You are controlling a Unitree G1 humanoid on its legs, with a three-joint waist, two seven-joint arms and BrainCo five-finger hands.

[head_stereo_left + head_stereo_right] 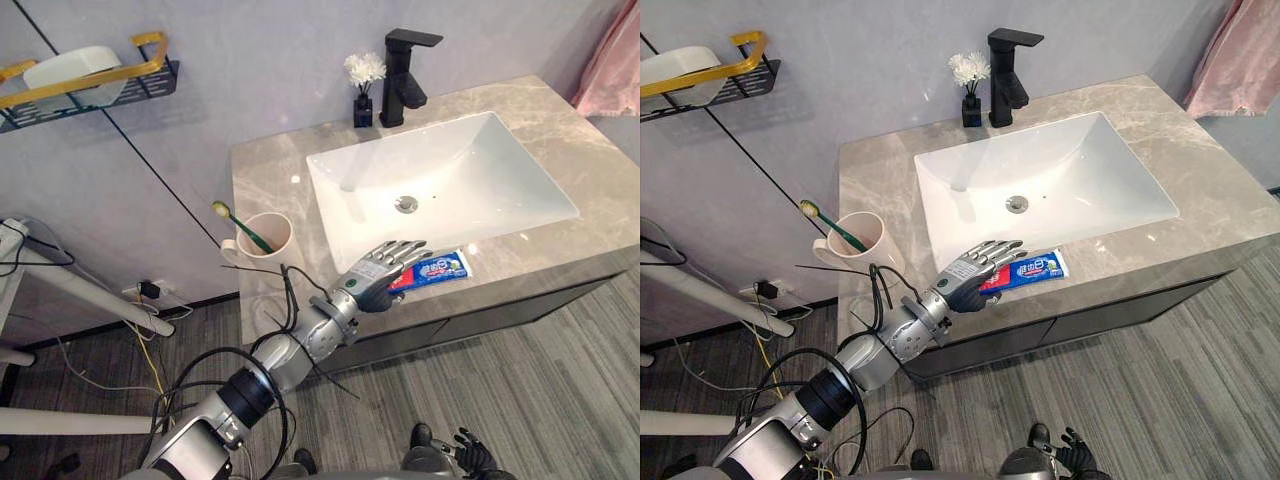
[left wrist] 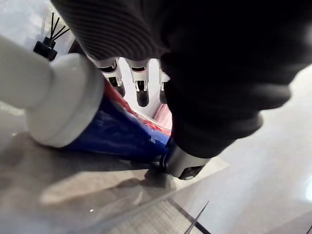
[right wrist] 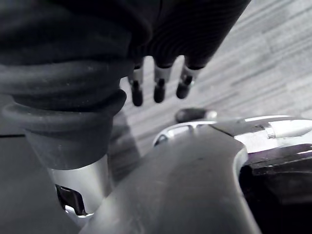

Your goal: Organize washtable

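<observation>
The toothpaste tube (image 1: 440, 268) lay flat on the narrow strip of tabletop (image 1: 270, 180) between the white sink basin (image 1: 450, 170) and the front edge, lengthwise along that edge. It was probably the loose item to be tidied, since the cup (image 1: 262, 240) with a green toothbrush (image 1: 240, 225) stood upright well apart from it at the basin's left.

The left hand (image 1: 385, 272) reached across the corner of the tabletop and covered the tube's capped end. Its fingers stretched fairly straight over the top of the tube. In the left wrist view the thumb (image 2: 184, 165) sat low on the surface against the tube's side. The hand looked spread for a pinch rather than closed: I judged the grasp not yet made, with the low thumb placed so that the fingers could fold down opposite it.

The right hand (image 3: 160, 87) hung idle near the floor with its fingers loose and nothing in them.

The tube was blue with a red patch and white print. It was plump near its broad white cap (image 2: 63, 100) and tapered to a flat crimped tail that stuck out past the fingertips. Being soft and smooth, it would likely give under a squeeze, so a grip near the stiffer shoulder seemed sensible.
</observation>
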